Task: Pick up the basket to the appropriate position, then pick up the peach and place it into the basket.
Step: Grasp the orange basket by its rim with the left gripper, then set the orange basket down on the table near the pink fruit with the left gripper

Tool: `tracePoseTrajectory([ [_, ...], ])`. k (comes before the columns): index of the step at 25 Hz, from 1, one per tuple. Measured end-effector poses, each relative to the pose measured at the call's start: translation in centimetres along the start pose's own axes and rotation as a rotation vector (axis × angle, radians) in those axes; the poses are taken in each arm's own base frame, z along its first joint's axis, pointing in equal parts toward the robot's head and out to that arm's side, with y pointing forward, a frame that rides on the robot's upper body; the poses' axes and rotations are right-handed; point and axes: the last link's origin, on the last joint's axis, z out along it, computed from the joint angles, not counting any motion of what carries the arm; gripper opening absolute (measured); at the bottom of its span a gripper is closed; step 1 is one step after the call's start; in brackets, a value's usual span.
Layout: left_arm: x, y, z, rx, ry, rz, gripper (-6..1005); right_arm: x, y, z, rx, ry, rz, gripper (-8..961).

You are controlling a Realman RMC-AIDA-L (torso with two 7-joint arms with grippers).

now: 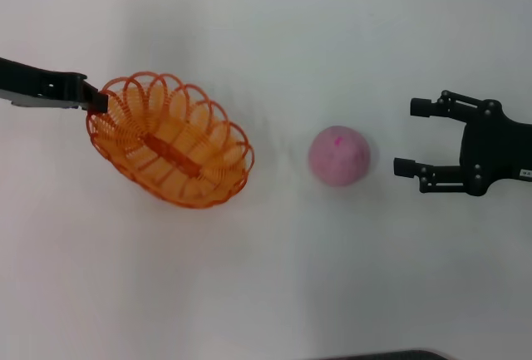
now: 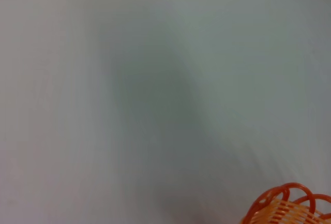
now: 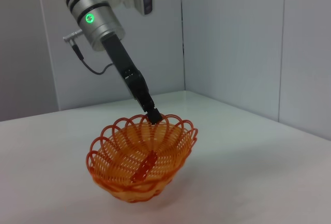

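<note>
Currently, the white table carries only the peach, with clear surface between it and the orange basket. The basket holds nothing and sits tilted, its rim pinched by the left gripper. The right gripper hovers just beside the peach, fingers apart.

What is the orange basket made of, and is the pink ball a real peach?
The basket looks like thin glossy plastic, maybe coated wire: its looped strands shine and you see through them. The left gripper pinches its rim. The peach looks matte and fuzzy, with mottled pink colour, more like a foam or felt toy, though that's uncertain.
</note>
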Motion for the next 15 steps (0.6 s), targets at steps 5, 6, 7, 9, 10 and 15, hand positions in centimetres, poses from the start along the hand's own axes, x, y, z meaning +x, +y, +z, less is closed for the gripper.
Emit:
tracePoseTrajectory([
  [5,-1.3,-0.7,0.4,-0.042,0.057,-0.109,34,0.0,-0.1,0.2,0.008,-0.006,0.000,929],
  [6,-1.7,-0.8,0.7,-0.052,0.070,-0.132,34,-0.1,-0.1,0.2,0.011,-0.008,0.000,929],
  [7,-2.0,-1.0,1.0,-0.061,0.082,-0.151,34,-0.1,-0.1,0.2,0.014,-0.010,0.000,929],
  [9,-2.5,-1.2,1.5,-0.075,0.102,-0.181,34,-0.2,-0.2,0.2,0.019,-0.016,-0.001,929],
  [10,-3.0,-1.5,1.9,-0.076,0.121,-0.208,35,-0.2,-0.2,0.2,0.021,-0.019,-0.002,929],
  [15,-3.5,-2.2,2.0,-0.077,0.164,-0.252,35,-0.3,-0.3,0.3,0.028,-0.028,-0.004,930],
])
